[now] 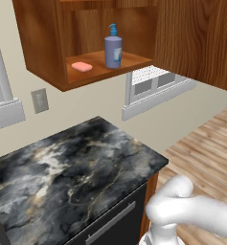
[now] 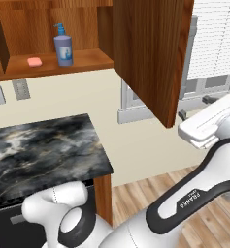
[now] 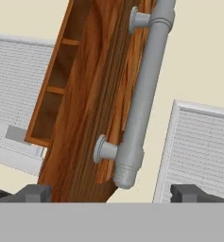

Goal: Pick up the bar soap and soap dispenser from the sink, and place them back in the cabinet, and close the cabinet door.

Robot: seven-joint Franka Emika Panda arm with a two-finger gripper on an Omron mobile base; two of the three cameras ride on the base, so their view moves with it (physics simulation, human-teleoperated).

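The salmon-pink bar soap point(image 1: 81, 66) point(image 2: 35, 62) lies on the shelf of the open cabinet point(image 1: 48, 72) point(image 2: 82, 60), and the blue soap dispenser point(image 1: 113, 48) point(image 2: 63, 46) stands upright to its right. The cabinet door point(image 1: 196, 38) point(image 2: 150, 53) point(image 3: 85, 118) hangs swung out from the cabinet. My gripper point(image 3: 112, 194) point(image 2: 195, 107) is open just behind the door's free edge. Its fingertips point(image 3: 35, 193) stand wide apart, with the lower end of the silver bar handle point(image 3: 142, 94) a little beyond them. Nothing is held. The sink is out of view.
A dark marble counter point(image 1: 72, 167) point(image 2: 39, 150) lies below the cabinet, with a wall outlet point(image 1: 39, 100) above it. White shuttered windows point(image 1: 153, 81) point(image 2: 213, 43) line the wall to the right. Wooden floor point(image 1: 206, 148) stretches beside the counter's end.
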